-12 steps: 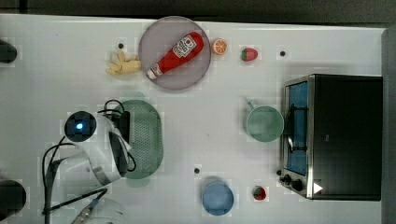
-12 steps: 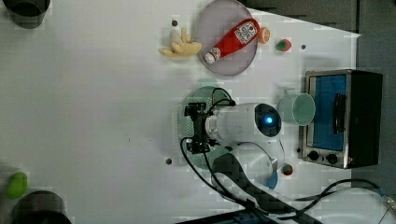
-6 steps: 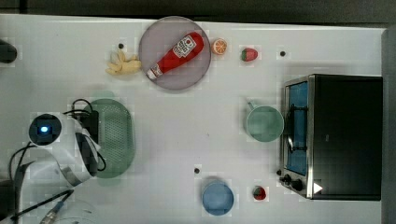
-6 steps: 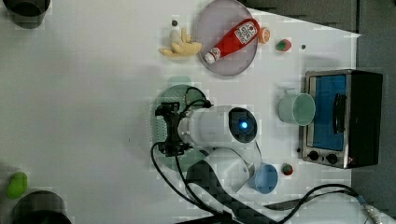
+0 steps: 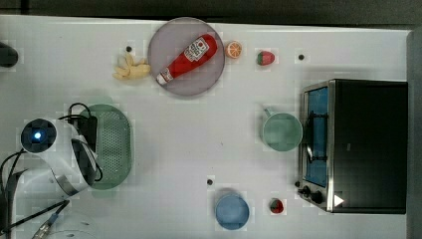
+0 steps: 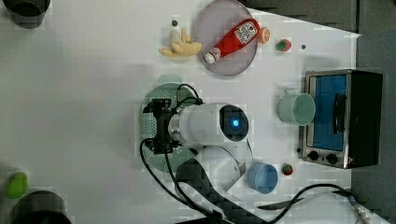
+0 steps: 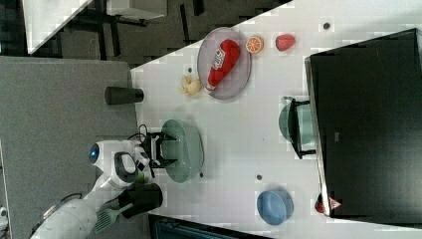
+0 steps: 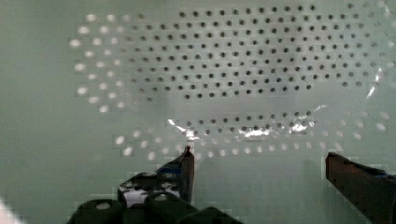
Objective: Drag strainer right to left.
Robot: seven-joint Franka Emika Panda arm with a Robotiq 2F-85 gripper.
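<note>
White tabletop (image 5: 209, 139) fills the scene, with a dark toaster oven (image 5: 366, 144) at the top view's right serving as the landmark. The strainer (image 5: 112, 147) lies far from the oven, near the opposite end of the table, well beyond the pale green mug (image 5: 282, 132) that sits just beside the oven's door. A blue bowl (image 5: 232, 211) sits near the oven's lower corner, and a plate (image 5: 169, 47) carrying a ketchup bottle (image 5: 188, 59) lies up and away from the oven toward the table's far edge.

The gripper (image 8: 259, 163) hangs inside the strainer with its fingers (image 8: 184, 170) spread wide, clamping nothing; the perforated floor shows between them.

The strainer looks like thin moulded plastic: probably light, fairly stiff, and smooth enough underneath to slide easily on the table. Being so light, it may tip or skip if pushed high on the wall. A low press of a finger against the inner wall looks like the safest way to drag it; pinching the rim would also serve.

In the top view the arm's white body (image 5: 54, 149) covers the strainer's side farthest from the oven, so its rim there cannot be made out. A finger must be touching the wall, as the strainer has moved along with the gripper. The wrist view cuts off most of the rim.
</note>
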